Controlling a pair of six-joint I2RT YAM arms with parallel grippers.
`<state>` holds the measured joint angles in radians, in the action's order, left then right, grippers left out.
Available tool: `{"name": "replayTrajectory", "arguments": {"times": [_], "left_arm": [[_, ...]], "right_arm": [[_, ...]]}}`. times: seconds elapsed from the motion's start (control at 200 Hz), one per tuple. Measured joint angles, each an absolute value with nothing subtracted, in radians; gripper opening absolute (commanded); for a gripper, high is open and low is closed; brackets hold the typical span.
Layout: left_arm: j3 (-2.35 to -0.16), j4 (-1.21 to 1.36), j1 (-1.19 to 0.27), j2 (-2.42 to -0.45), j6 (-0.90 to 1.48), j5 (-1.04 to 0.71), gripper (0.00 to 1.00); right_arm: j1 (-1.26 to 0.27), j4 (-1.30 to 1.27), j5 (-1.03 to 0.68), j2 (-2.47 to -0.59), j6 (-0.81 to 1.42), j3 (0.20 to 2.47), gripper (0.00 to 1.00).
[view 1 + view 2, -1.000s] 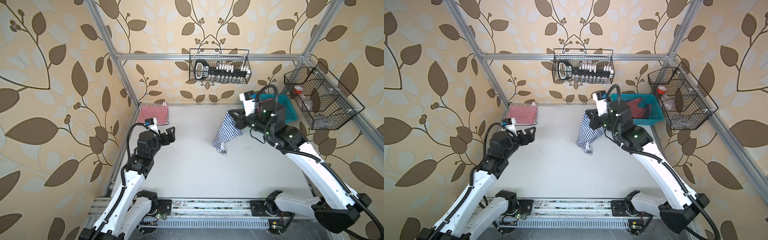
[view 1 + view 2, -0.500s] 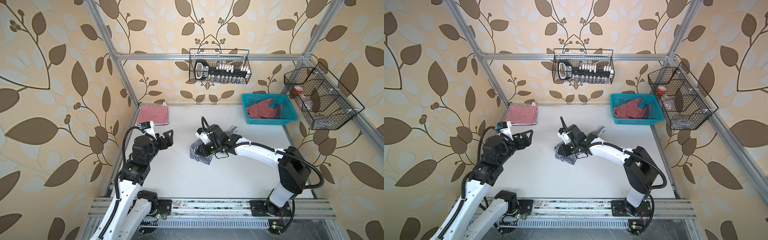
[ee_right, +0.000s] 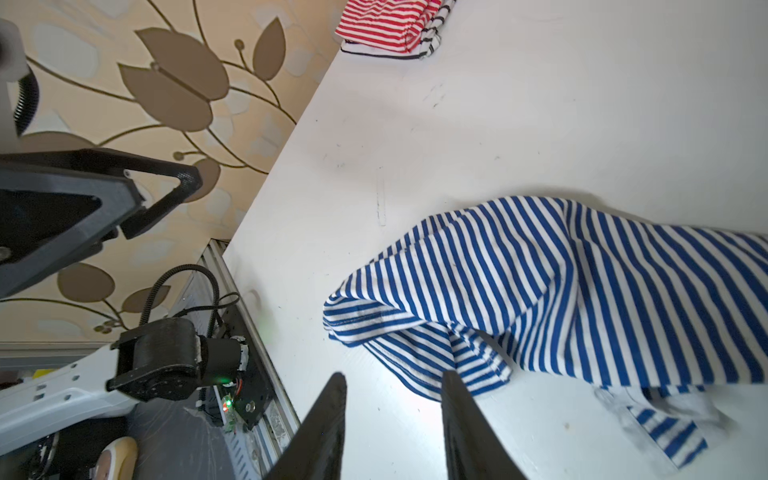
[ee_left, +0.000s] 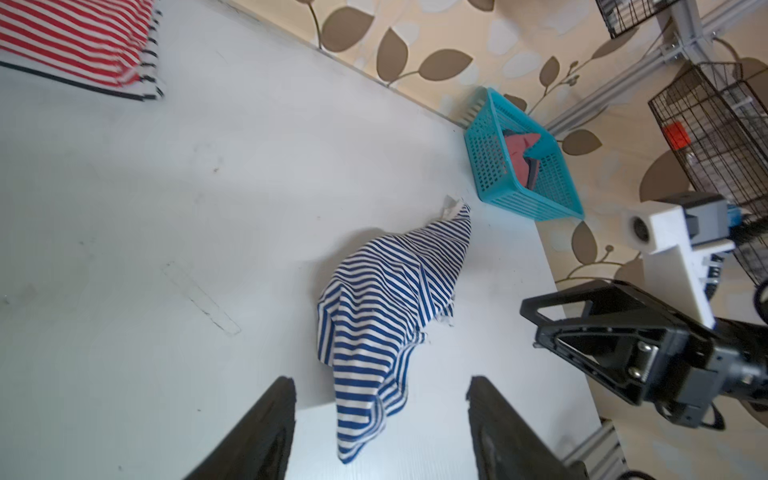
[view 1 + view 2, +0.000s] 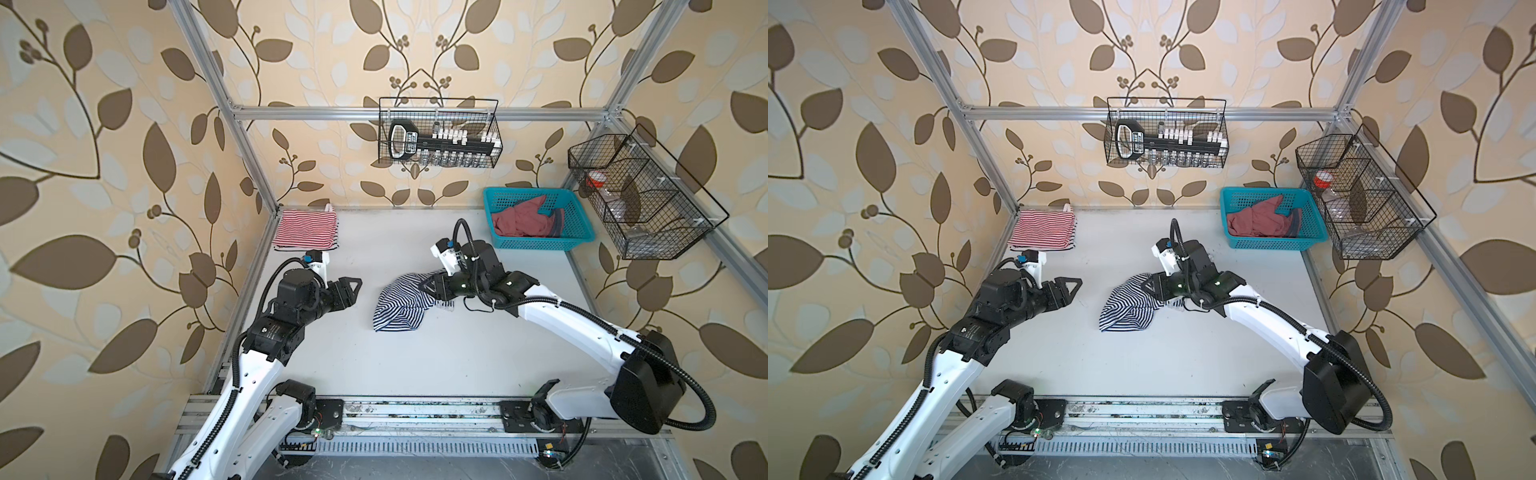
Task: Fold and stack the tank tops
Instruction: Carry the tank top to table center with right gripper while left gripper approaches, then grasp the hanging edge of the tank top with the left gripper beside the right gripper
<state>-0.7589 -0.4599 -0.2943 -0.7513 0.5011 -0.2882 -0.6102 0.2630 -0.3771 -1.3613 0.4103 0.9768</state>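
Observation:
A navy-and-white striped tank top (image 5: 401,305) (image 5: 1129,305) lies crumpled in the middle of the white table. My right gripper (image 5: 428,289) (image 3: 394,376) hovers at its right edge, open and holding nothing; the striped hem (image 3: 561,299) lies just beside one finger. My left gripper (image 5: 353,291) (image 4: 380,384) is open to the left of the shirt (image 4: 386,299), apart from it. A red-and-white striped tank top (image 5: 305,230) (image 5: 1043,232) lies folded in the back left corner. A dusty red tank top (image 5: 523,220) (image 5: 1262,220) sits bunched in the basket.
The turquoise basket (image 5: 536,243) stands at the back right of the table. A wire basket (image 5: 438,133) hangs on the back wall and another (image 5: 640,195) on the right wall. An aluminium rail (image 5: 415,409) runs along the table's front edge.
My right gripper carried the navy striped top from near the basket down to mid-table, let go of it and drew back to the right. My left jaws narrowed somewhat.

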Motion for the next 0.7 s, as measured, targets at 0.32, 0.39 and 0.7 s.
{"name": "replayTrajectory", "arguments": {"times": [0.32, 0.39, 0.7], "left_arm": [[-0.824, -0.542, -0.67, -1.015, 0.53, -0.172, 0.62], [-0.84, -0.545, -0.714, -1.069, 0.538, -0.149, 0.62], [-0.857, -0.563, -0.754, -1.097, 0.575, -0.099, 0.6]], "right_arm": [[-0.622, 0.258, -0.378, -1.473, 0.402, 0.86, 0.43], [-0.622, 0.249, -0.378, -1.51, 0.395, 0.863, 0.44], [-0.624, 0.198, -0.377, -1.692, 0.364, 0.907, 0.47]]}}
